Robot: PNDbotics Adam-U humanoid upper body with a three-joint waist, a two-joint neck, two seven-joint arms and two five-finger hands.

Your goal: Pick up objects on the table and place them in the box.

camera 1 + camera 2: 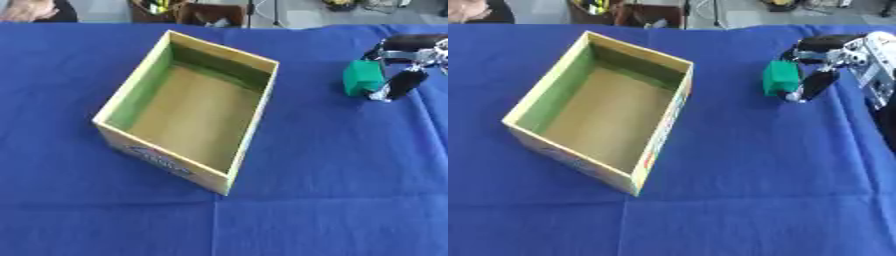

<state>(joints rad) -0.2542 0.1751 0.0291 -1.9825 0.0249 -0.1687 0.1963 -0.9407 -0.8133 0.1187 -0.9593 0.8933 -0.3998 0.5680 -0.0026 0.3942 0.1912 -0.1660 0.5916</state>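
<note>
The scene is viewed from above by both head-mounted eyes, angled down and forward across the blue table toward the cluttered floor beyond its far edge. Nearly the same area is covered by each view: the open box is seen left of centre, shifted further left in the right eye view.

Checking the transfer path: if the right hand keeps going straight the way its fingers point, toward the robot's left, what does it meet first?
Bare blue tablecloth, then probably the box at its right wall. The right hand is curled on the green block. Height above the cloth is unclear.
</note>
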